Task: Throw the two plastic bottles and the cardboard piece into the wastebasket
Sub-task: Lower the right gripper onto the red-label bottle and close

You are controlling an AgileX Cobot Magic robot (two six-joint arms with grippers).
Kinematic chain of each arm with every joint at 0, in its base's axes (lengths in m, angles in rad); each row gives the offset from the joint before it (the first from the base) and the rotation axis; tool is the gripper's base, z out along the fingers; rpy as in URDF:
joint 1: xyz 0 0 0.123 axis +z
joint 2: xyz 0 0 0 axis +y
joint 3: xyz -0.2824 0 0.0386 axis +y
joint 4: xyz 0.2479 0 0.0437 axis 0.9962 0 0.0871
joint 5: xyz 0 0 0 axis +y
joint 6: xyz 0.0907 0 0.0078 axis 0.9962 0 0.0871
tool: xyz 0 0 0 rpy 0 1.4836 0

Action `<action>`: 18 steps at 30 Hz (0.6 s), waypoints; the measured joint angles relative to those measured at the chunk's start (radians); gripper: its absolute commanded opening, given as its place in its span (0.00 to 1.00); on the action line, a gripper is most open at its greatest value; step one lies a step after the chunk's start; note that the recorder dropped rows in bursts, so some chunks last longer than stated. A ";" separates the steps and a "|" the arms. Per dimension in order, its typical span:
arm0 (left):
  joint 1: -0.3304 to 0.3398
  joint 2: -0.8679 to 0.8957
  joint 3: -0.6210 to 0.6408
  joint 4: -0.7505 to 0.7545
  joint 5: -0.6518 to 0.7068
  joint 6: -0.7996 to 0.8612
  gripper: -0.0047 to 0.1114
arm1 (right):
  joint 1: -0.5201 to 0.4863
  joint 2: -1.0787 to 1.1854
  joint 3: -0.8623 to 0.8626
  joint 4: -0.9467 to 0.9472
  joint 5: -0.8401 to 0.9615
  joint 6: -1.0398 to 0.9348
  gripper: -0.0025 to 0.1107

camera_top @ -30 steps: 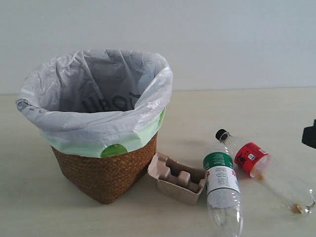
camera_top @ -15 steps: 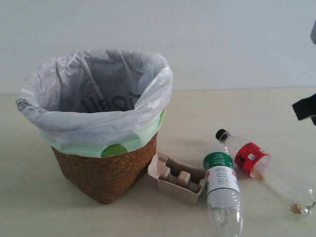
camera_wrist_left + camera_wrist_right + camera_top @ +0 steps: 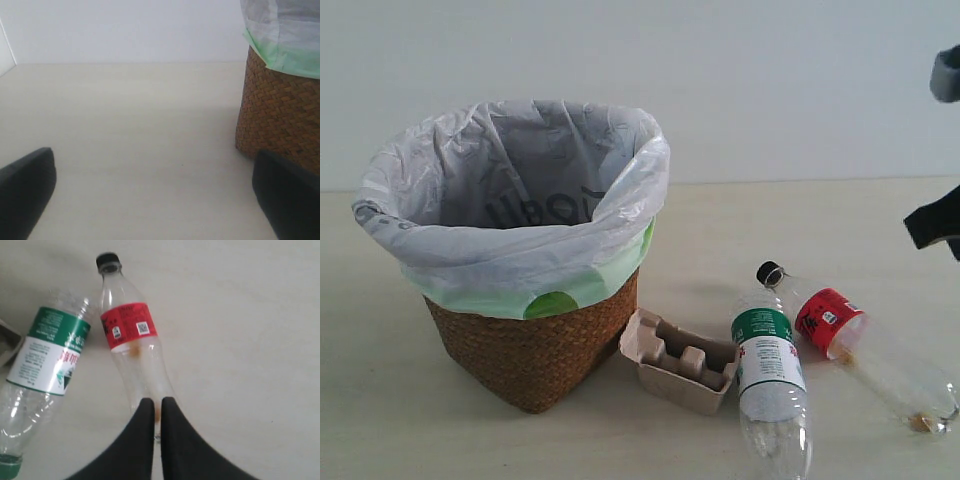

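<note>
The wastebasket (image 3: 535, 350) stands at the left, woven brown with a whitish bag over a green one; the left wrist view shows its wicker wall (image 3: 280, 115). The cardboard piece (image 3: 680, 362) lies at its base. Beside it lie the two plastic bottles: the green-labelled bottle (image 3: 770, 385) (image 3: 50, 355) and the red-labelled, black-capped bottle (image 3: 840, 330) (image 3: 130, 330). My right gripper (image 3: 928, 225) (image 3: 155, 402) is shut and empty, above the red bottle's bottom end. My left gripper (image 3: 155, 200) is open over bare table near the basket.
The pale table (image 3: 770, 220) runs back to a white wall. A grey part of the right arm (image 3: 948, 75) shows at the upper right edge. A corner of the cardboard piece (image 3: 7, 342) shows in the right wrist view.
The right gripper has moved at the right edge and come slightly further into view, with a grey arm part now showing above it. The bottles, cardboard piece and basket have not moved.
</note>
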State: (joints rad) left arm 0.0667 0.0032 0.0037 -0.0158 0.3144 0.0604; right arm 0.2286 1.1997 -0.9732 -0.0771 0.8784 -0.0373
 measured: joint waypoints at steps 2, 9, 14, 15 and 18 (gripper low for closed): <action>0.000 0.000 0.000 0.000 0.000 0.000 0.97 | 0.000 0.072 -0.008 -0.002 0.020 0.000 0.04; 0.000 0.000 0.000 0.000 0.000 0.000 0.97 | 0.000 0.240 -0.055 0.000 0.013 0.000 0.39; 0.000 0.000 0.000 0.000 0.000 0.000 0.97 | 0.000 0.319 -0.061 0.000 0.000 -0.015 0.51; 0.000 0.000 0.000 0.000 0.000 0.000 0.97 | 0.000 0.332 -0.061 0.001 -0.001 -0.028 0.51; 0.000 0.000 0.000 0.000 0.000 0.000 0.97 | 0.000 0.361 -0.061 0.016 -0.001 -0.072 0.51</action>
State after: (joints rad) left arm 0.0667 0.0032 0.0037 -0.0158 0.3144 0.0604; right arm 0.2286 1.5605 -1.0343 -0.0610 0.8771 -0.1096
